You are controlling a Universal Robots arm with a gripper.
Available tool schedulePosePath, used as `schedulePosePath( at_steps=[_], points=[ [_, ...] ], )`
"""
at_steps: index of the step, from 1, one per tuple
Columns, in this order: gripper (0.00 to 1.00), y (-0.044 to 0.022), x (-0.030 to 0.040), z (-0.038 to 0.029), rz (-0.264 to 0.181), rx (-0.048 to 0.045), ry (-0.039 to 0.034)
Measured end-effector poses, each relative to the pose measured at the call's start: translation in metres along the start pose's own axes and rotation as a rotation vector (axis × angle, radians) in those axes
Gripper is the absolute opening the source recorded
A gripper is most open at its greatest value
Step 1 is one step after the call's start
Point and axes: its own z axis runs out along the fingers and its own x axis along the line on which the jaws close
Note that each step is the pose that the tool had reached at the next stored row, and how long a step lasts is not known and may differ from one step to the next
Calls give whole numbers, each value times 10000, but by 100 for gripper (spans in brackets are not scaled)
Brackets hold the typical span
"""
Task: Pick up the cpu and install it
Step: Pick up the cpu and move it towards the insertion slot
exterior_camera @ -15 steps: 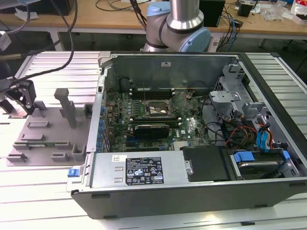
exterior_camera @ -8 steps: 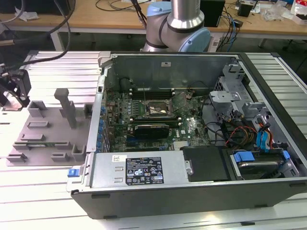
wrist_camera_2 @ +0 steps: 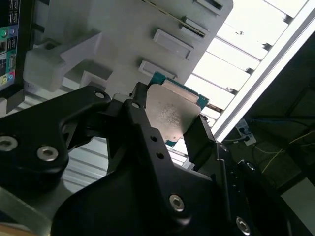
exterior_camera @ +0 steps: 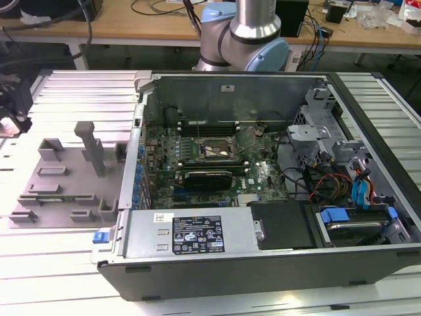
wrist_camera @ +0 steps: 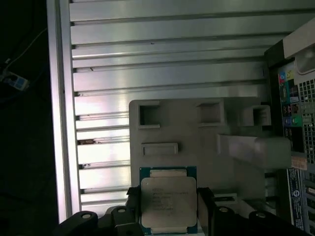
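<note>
The tool (wrist_camera: pixel 168 209) is pinching the cpu (wrist_camera: pixel 168 200): in both wrist views a black finger (wrist_camera: pixel 134 206) presses on each of two opposite edges of the chip, with the silver top plate showing between them. In the second wrist view the cpu (wrist_camera_2: pixel 171 114) sits in the tool (wrist_camera_2: pixel 170 120) with its green rim peeking out past the fingers (wrist_camera_2: pixel 199 133). Beyond the chip lies the grey holder block (wrist_camera: pixel 197 132) with its rectangular pockets and raised posts, set on the slotted aluminium table (wrist_camera: pixel 147 49); I cannot tell whether the chip touches the block. In the exterior view the holder block (exterior_camera: pixel 59 191) lies at the exterior view's left of the open computer case (exterior_camera: pixel 368 257), close to its side wall. Inside the case, the black-framed socket (exterior_camera: pixel 214 150) on the green motherboard (exterior_camera: pixel 263 174) holds no chip. The arm's base (exterior_camera: pixel 247 33) stands behind the case.
</note>
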Motion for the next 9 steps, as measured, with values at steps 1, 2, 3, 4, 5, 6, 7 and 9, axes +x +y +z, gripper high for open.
schedulePosePath(
  at_steps=[1, 2, 3, 4, 5, 6, 7, 9],
  points=[
    [55, 1, -1, -18, 0, 0, -1],
    [55, 3, -2, -63, 0, 1, 0],
    [55, 4, -3, -100, 0, 1, 0],
    [55, 7, -5, -155, 0, 1, 0],
    [55, 9, -6, -201, -1, 1, 0],
    [55, 10, -6, -224, 0, 1, 0],
    [55, 11, -7, -253, 0, 1, 0],
    [55, 15, -10, -322, -1, 0, -1]
  ],
)
